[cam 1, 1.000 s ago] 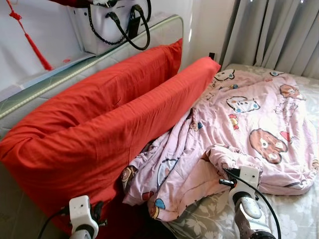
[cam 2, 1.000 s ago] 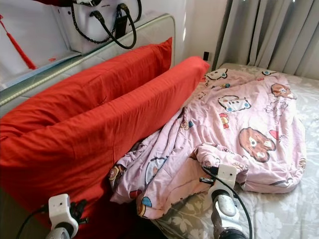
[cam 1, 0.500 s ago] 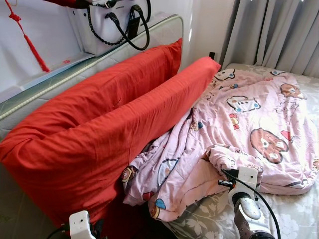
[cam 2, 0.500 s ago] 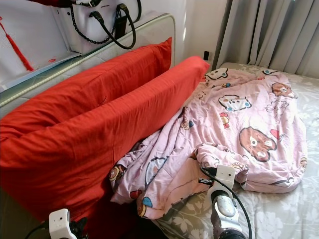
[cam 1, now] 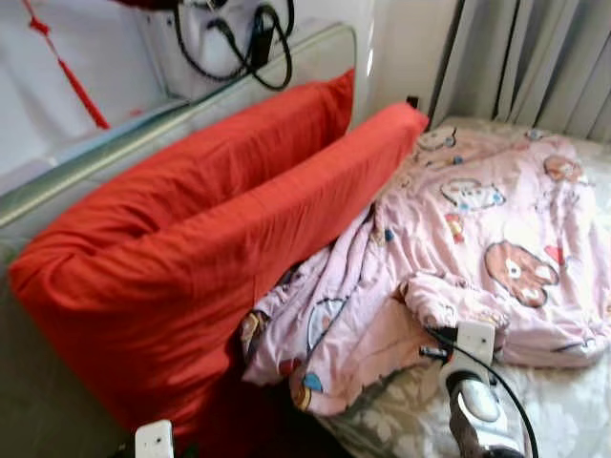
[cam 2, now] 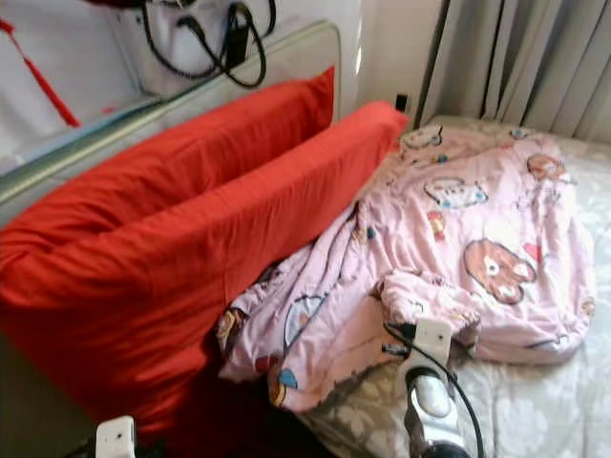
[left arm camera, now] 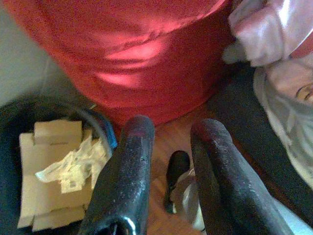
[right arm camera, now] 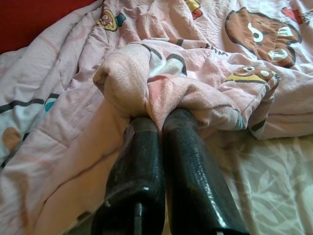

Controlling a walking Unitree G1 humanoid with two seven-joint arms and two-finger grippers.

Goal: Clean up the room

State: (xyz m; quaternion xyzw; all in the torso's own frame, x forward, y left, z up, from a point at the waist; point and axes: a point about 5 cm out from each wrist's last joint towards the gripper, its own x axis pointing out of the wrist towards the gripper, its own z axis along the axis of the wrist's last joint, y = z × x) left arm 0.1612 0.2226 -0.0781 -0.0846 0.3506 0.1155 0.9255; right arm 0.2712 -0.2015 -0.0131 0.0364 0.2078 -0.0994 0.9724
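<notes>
A crumpled pink cartoon-print quilt point(cam 1: 477, 219) lies across the bed, its near edge bunched into a fold point(right arm camera: 146, 73). My right gripper point(right arm camera: 159, 120) is shut on that fold at the quilt's near edge, and its white wrist point(cam 1: 474, 342) sits just in front of it. One long red pillow point(cam 1: 191, 248), folded double, leans against the headboard to the left of the quilt. My left gripper point(left arm camera: 171, 129) is open and holds nothing. It hangs low beside the bed, below the end of the red pillow point(left arm camera: 137, 63), with its wrist point(cam 1: 154, 439) at the picture's bottom edge.
A grey floral sheet point(cam 1: 563, 401) covers the mattress. A bag with black handles point(cam 1: 229, 38) and a red tassel point(cam 1: 76, 81) sit above the headboard ledge. Grey curtains point(cam 1: 535, 57) hang behind the bed. On the wooden floor stands a dark bin point(left arm camera: 19, 117) holding cardboard point(left arm camera: 49, 166).
My left arm has sunk lower, so only the top of its wrist remains in the eye views. The head camera shifted slightly and blurred. The right gripper stays shut on the quilt fold.
</notes>
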